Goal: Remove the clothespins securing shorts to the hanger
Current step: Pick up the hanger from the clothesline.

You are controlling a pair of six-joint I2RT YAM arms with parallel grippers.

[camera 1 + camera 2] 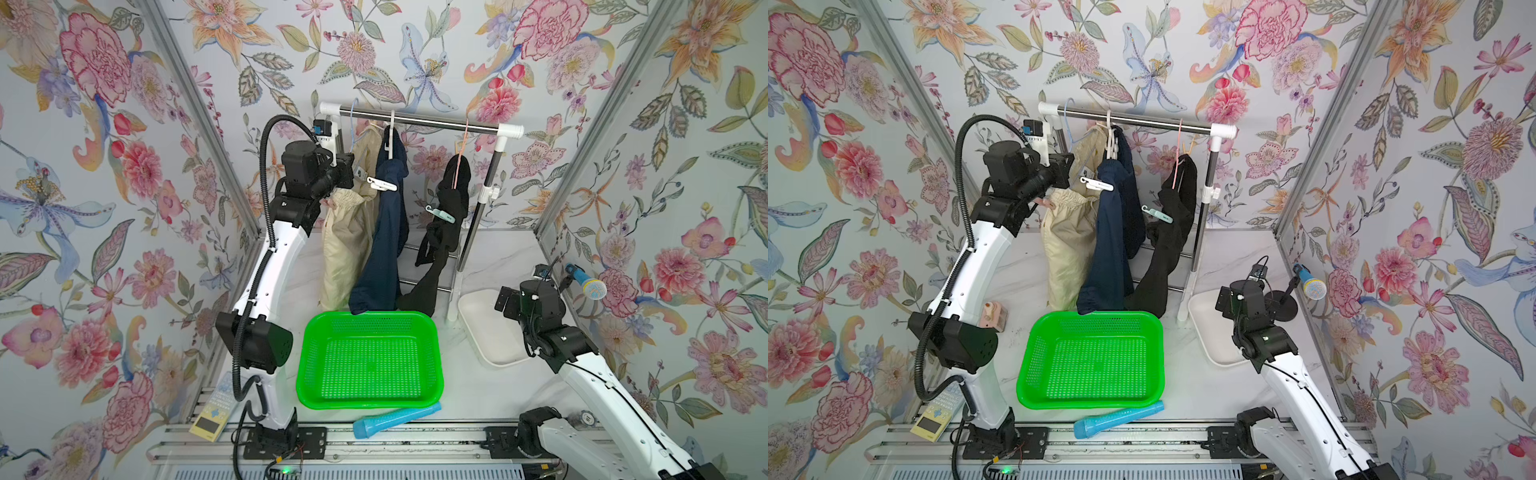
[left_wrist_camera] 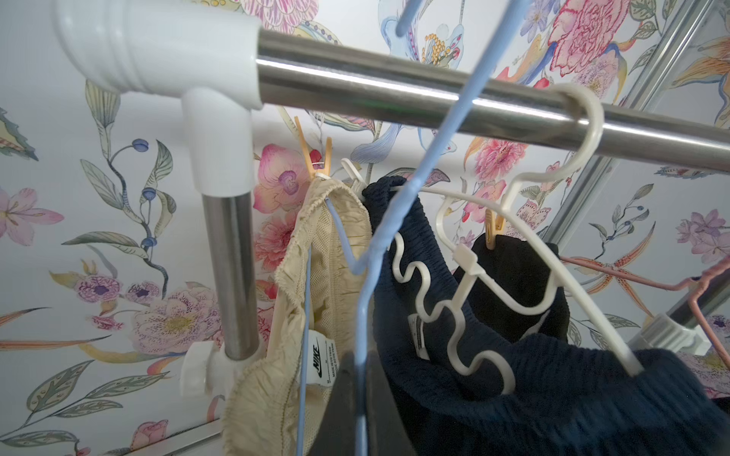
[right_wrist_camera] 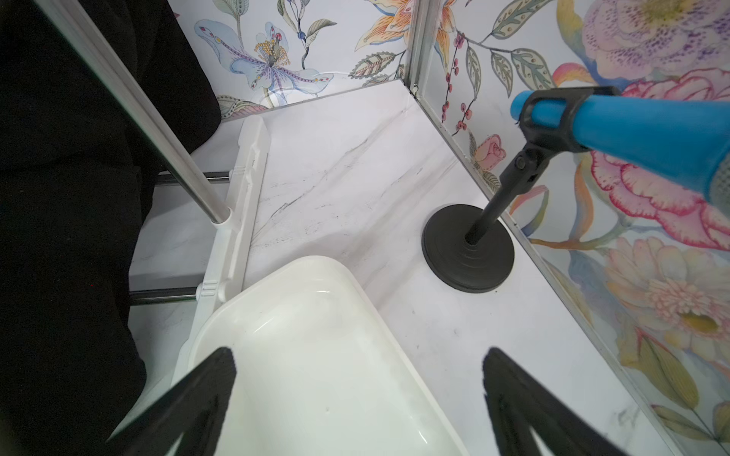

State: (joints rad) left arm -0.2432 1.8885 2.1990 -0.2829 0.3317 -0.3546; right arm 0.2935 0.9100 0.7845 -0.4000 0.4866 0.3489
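Three pairs of shorts hang from the rack bar (image 1: pixel 419 118): cream (image 1: pixel 347 245), navy (image 1: pixel 386 232) and black (image 1: pixel 446 216). A white clip (image 1: pixel 382 183) sits on the navy pair and a teal clip (image 1: pixel 440 214) on the black pair. In the left wrist view a wooden clothespin (image 2: pixel 316 156) pinches the cream waistband, and another (image 2: pixel 493 231) grips the black shorts. My left gripper (image 2: pixel 360 379) is shut on the wire of the blue hanger (image 2: pixel 399 197) that carries the cream shorts. My right gripper (image 3: pixel 359 355) hangs open and empty over the white tray (image 3: pixel 276 268).
A green basket (image 1: pixel 370 361) stands in front of the rack, with a blue tube (image 1: pixel 395 419) lying at its near edge. A blue microphone on a black stand (image 1: pixel 586 284) is at the right wall. A yellow keypad device (image 1: pixel 210 415) lies by the left arm's base.
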